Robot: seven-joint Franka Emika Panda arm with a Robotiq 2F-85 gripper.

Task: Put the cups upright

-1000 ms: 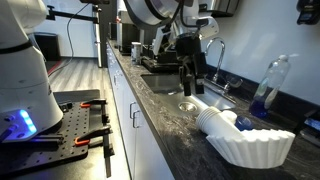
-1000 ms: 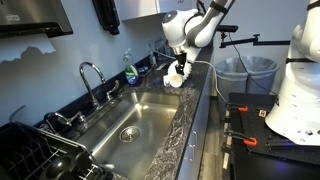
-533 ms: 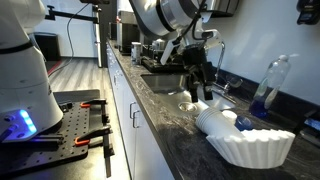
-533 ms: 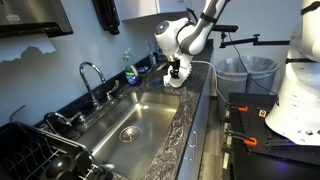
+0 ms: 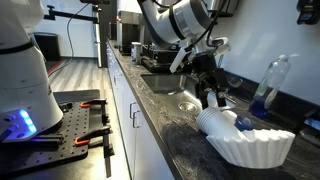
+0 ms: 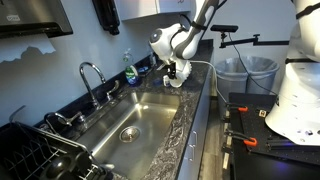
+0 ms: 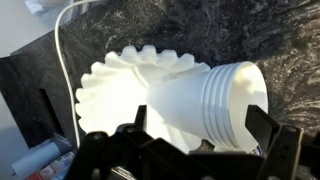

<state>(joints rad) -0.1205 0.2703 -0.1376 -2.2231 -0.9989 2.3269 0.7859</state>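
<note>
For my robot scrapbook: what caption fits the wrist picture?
Open jaws hover over white cups lying sideways beside a fluted paper bowl.

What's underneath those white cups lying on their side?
The cups lie partly on a fluted paper bowl, their rims over the dark countertop. The bowl's middle beneath them is covered.

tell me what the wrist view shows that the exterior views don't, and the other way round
Only the wrist view: the gripper open wider than the cups.
Only an exterior view: the sink, the faucet and the bottle of blue liquid.
Shared: the cups lying on their side against the fluted bowl on the dark counter, with the gripper just over them.
</note>
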